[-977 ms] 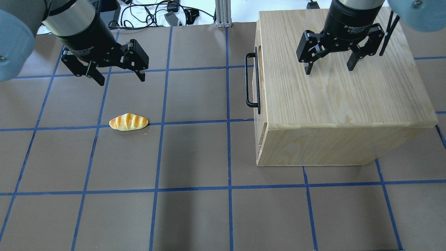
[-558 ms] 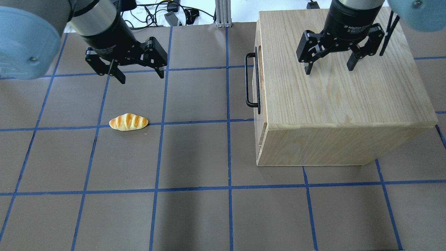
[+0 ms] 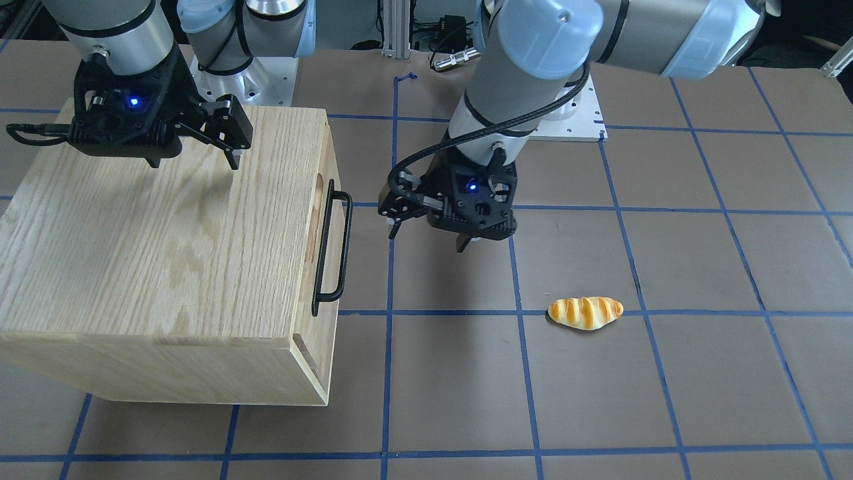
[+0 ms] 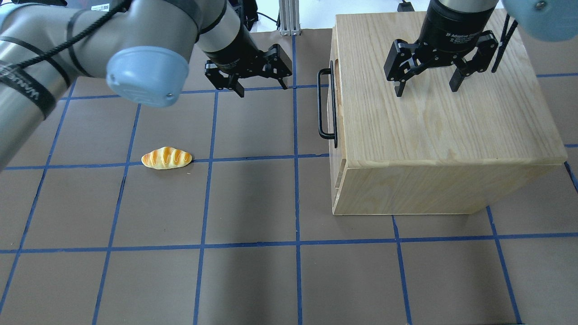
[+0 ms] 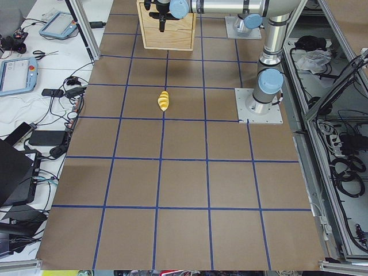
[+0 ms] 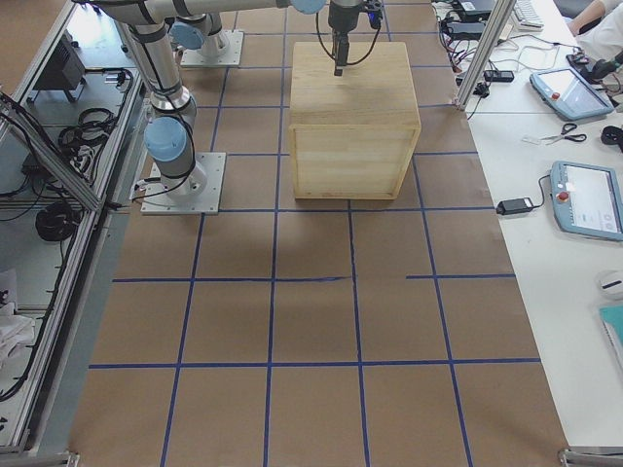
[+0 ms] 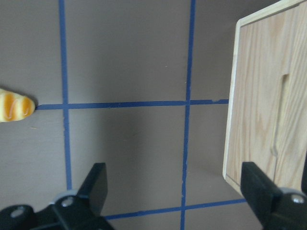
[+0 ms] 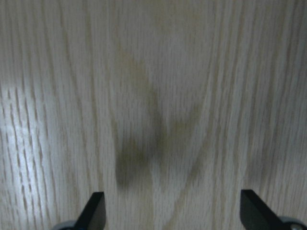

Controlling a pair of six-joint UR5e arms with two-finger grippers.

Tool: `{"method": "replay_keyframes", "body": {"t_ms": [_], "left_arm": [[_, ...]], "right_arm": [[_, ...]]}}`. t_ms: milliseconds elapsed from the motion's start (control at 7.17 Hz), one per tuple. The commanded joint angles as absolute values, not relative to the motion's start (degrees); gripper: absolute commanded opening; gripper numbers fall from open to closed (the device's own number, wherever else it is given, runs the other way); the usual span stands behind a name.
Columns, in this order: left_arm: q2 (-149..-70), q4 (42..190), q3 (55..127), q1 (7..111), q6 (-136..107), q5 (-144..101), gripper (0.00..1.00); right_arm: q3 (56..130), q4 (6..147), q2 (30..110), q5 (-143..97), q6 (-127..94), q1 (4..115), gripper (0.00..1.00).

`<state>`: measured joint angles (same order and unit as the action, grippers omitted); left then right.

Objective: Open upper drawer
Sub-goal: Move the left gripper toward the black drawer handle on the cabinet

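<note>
The upper drawer's pale-wood front (image 4: 337, 97) sits flush in the oak-grain cabinet (image 4: 433, 117), facing the view's left. Its black bar handle (image 4: 325, 106) stands out from it and also shows in the front view (image 3: 332, 252). My left gripper (image 4: 263, 88) is open and empty, hovering over the table a short way left of the handle, apart from it; it also shows in the front view (image 3: 426, 241). The left wrist view shows the cabinet front (image 7: 261, 96) at the right. My right gripper (image 4: 426, 90) is open and empty just above the cabinet top (image 8: 153, 96).
A toy bread roll (image 4: 166, 158) lies on the brown, blue-taped table (image 4: 253, 203) to the left, also seen in the front view (image 3: 585, 312). Cables and a metal post (image 4: 286, 16) lie beyond the far edge.
My left arm has swung to the right across the table, from the far left toward the drawer handle, with its gripper still open. The right arm, the drawer and the bread roll have not moved.
</note>
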<state>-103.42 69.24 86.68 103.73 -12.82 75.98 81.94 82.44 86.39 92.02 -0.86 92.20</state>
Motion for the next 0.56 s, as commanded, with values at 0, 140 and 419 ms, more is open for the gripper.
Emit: {"method": "replay_keyframes", "body": {"t_ms": [0,140,419], "left_arm": [[-107.1,64.2,86.6,107.1,-13.4,74.2,1.00],[-107.3,64.2,86.6,107.1,-12.5,73.1,1.00],[-108.9,64.2,86.7,107.3,-12.0,71.4,1.00]], "right_arm": [[82.0,82.4,86.4,92.0,-0.9,92.2,1.00],[81.9,82.4,86.4,92.0,-0.9,92.2,1.00],[81.9,82.4,86.4,92.0,-0.9,92.2,1.00]]}}
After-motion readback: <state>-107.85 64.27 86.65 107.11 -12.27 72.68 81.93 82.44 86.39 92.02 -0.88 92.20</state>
